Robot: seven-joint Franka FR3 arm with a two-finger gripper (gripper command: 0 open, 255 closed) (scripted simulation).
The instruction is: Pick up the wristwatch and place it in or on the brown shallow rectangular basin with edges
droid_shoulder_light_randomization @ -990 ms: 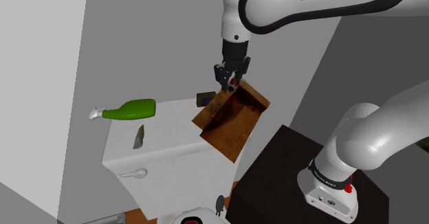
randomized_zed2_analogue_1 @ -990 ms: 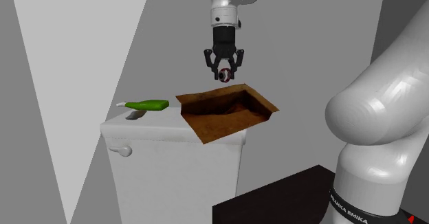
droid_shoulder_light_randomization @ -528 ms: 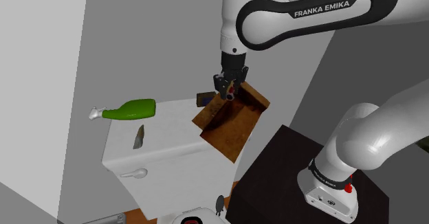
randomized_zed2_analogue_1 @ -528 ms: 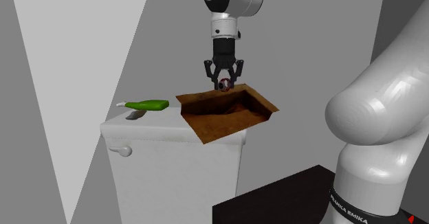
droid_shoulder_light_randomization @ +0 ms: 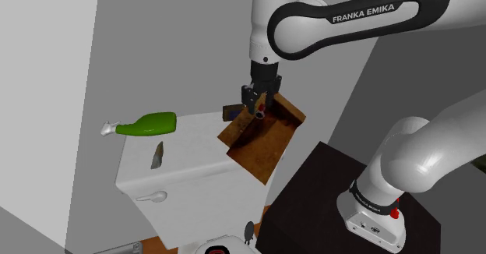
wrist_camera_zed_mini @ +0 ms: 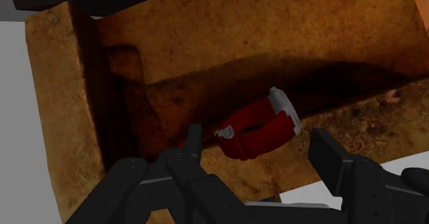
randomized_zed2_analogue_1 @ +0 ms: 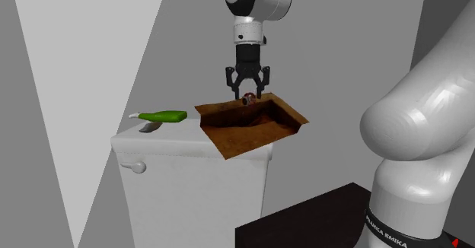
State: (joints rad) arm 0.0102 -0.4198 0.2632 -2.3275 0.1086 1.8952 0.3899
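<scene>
The brown shallow basin [droid_shoulder_light_randomization: 269,147] [randomized_zed2_analogue_1: 228,136] [wrist_camera_zed_mini: 62,106] sits on the white tank, jutting past its edge on the side toward the stand. My black gripper [droid_shoulder_light_randomization: 257,104] [randomized_zed2_analogue_1: 247,93] [wrist_camera_zed_mini: 261,154] hangs just above the basin's far part, open. The wristwatch [wrist_camera_zed_mini: 258,130] has a red strap and white parts. It is in the air above the basin just beyond my fingertips, in the gap between them, and neither finger touches it. In the second exterior view the watch [randomized_zed2_analogue_1: 250,100] shows as a small red spot under the fingers.
A green bottle [droid_shoulder_light_randomization: 152,123] [randomized_zed2_analogue_1: 164,116] lies on the white tank [droid_shoulder_light_randomization: 187,159] toward the shoulder view's left, with a small grey object [droid_shoulder_light_randomization: 158,156] near it. A dark small block [droid_shoulder_light_randomization: 231,111] stands behind the basin. The black stand [droid_shoulder_light_randomization: 311,190] is at lower right.
The gripper came down toward the basin and opened. The watch, clasped between the fingers a second ago, is now free of them and lower, still in the air above the basin.
</scene>
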